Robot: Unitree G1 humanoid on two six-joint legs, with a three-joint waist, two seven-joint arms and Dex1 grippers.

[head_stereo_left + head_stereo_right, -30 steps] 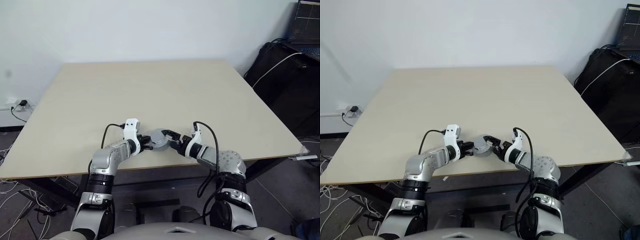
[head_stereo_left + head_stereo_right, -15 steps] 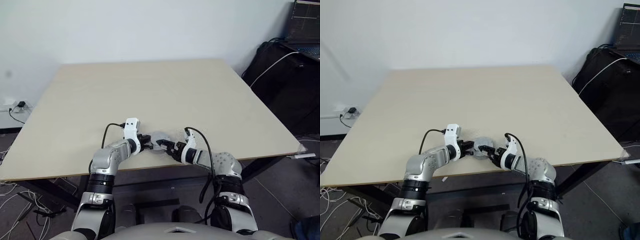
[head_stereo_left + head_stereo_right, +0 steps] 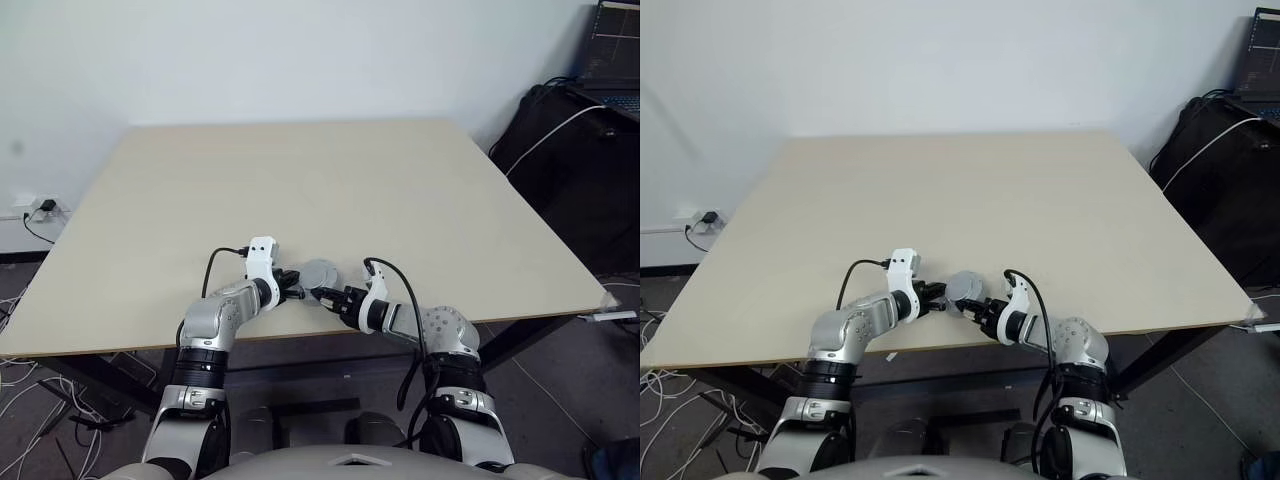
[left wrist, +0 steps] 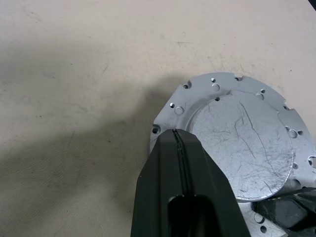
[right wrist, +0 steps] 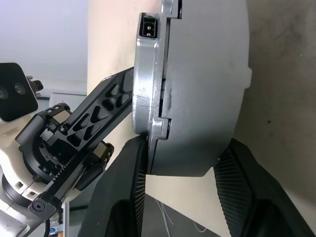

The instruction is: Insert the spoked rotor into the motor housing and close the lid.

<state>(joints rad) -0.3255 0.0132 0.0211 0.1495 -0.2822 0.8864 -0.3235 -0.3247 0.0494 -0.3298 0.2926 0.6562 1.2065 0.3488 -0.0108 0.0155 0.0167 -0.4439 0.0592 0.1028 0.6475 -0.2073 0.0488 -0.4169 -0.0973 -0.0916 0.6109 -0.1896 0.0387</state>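
We are keeping the closed left tool steady on the lid while the right tool, pinching its rim, should be pressing evenly.

Table: pale beige, plain, with faint dark specks and scuffs seen close up.
Lid: light silvery grey metal; the smooth raised centre carries fine scratches, and the flange round it is dotted with small holes.
Left gripper: black fingers just beside the lid, on a white wrist block over a silver-grey arm.
Right gripper: black fingers with finely ribbed pads, either side of the lid's grey edge; white wrist piece and black cable behind.
Wall: plain white, beyond the table.
Bag: black, right of the table, crossed by a white cable.
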